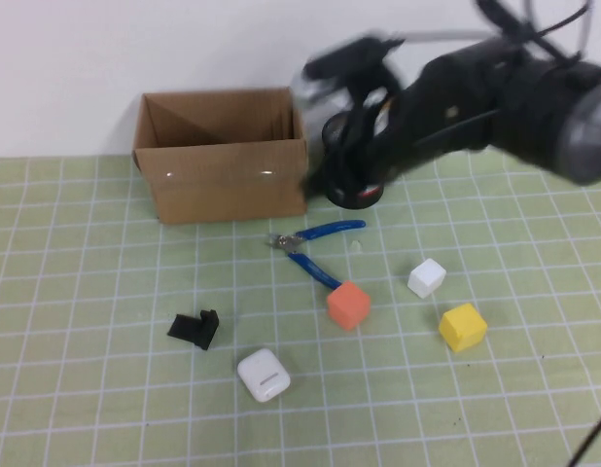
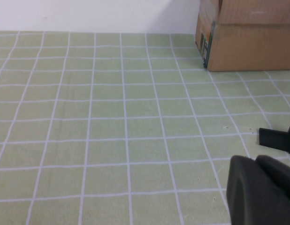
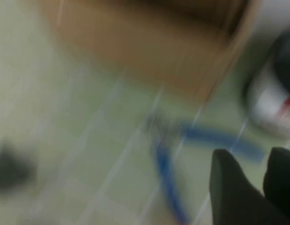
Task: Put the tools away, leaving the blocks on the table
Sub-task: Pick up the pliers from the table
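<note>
Our right gripper (image 1: 332, 170) hangs high beside the near right corner of the box (image 1: 221, 154), above the mat (image 1: 77, 263), blurred in the high view; we cannot tell whether its fingers are open or closed. The pliers (image 1: 310, 248) look like the only tool outside the box, lying flat just in front of it, between the box and the orange block (image 1: 348, 305). Their jaws point toward our left, and the two blue handles splay out from there: one runs right and slightly away, the other comes right and toward us, ending just beside the orange block. We'd judge the pick is next. To do it well, we should come straight down near the pivot, fingers across the long axis, where the tool is narrow and balanced, and stay off the near handle so the orange block isn't nudged. Yellow (image 1: 463, 326) and white (image 1: 427, 278) blocks sit well clear. Our left gripper (image 2: 260, 192) rests low over bare mat, its fingers shut.
</note>
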`<action>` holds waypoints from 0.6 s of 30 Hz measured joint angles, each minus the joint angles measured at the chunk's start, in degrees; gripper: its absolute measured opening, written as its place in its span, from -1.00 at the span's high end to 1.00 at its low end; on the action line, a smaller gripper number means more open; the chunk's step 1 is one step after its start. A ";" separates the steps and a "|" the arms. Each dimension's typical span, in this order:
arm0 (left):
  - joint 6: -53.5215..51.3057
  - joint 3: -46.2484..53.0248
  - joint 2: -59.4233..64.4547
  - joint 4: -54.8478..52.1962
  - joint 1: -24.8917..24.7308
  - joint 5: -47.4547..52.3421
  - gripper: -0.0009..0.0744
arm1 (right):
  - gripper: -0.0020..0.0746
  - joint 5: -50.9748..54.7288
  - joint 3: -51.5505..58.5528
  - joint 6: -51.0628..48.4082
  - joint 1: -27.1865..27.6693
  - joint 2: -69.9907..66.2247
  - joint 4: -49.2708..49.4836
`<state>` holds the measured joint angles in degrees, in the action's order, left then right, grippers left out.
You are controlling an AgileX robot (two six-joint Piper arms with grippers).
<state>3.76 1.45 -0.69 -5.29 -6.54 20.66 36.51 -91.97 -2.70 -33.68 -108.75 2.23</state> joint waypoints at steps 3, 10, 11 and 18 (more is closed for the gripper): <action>0.00 0.00 0.00 0.00 0.00 0.00 0.98 | 0.61 6.74 -2.49 -3.49 -1.63 -3.37 0.00; 0.00 0.00 0.00 0.00 0.00 0.00 0.99 | 0.27 13.64 -10.43 -6.66 -2.63 -14.37 1.15; 0.00 0.00 0.00 0.00 0.00 0.00 0.99 | 0.23 14.18 -11.90 -6.64 -2.63 -15.69 1.24; 0.00 0.00 0.00 0.00 0.00 0.00 0.99 | 0.13 20.52 -20.91 -8.95 -2.75 -24.67 1.50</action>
<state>3.76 1.45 -0.69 -5.29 -6.54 20.66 57.03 -112.88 -11.65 -36.43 -133.42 3.73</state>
